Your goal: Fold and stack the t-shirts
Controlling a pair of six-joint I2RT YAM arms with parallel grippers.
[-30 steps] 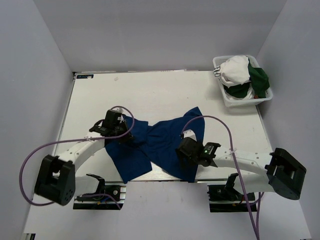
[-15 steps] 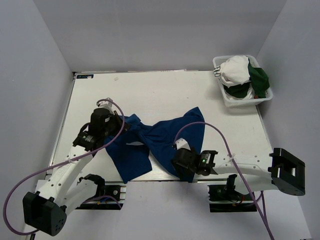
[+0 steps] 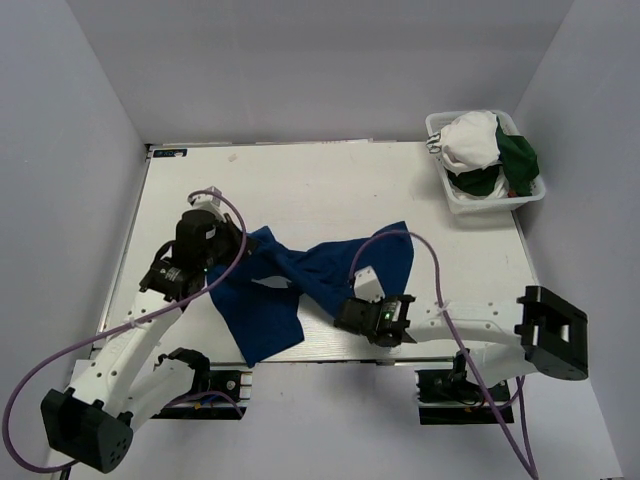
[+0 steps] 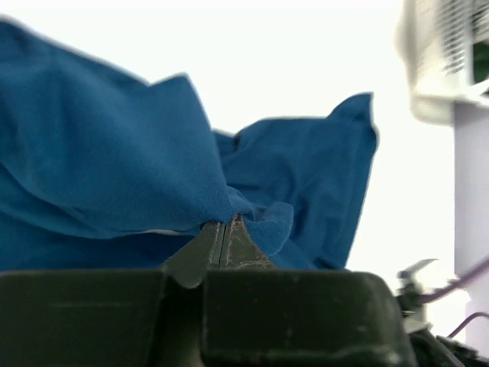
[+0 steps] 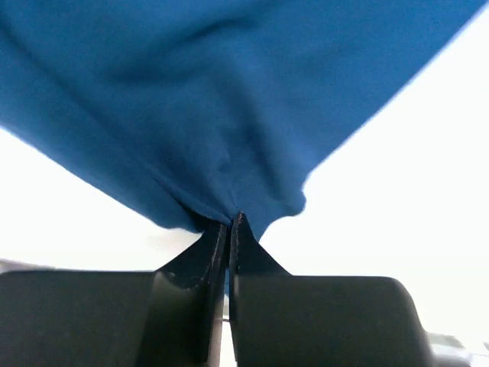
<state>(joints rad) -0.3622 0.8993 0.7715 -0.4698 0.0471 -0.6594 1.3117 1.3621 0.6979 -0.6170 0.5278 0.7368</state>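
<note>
Though it is pinched at two spots, the blue t-shirt (image 3: 265,310) lies crumpled on the near part of the table (image 3: 300,180), not folded yet. The left gripper (image 4: 223,227) is squeezed tight on a bunch of cloth at the shirt's left side, and the right gripper (image 5: 230,222) is squeezed tight on its near edge. Nothing is stacked so far, and the white t-shirt (image 3: 470,140) and the dark green t-shirt (image 3: 518,155) sit in the white basket (image 3: 480,203) at the far right corner, so I think almost all the work is left.

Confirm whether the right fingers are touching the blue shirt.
Touching. The right wrist view shows the right fingers shut on a pinch of the blue shirt.
</note>
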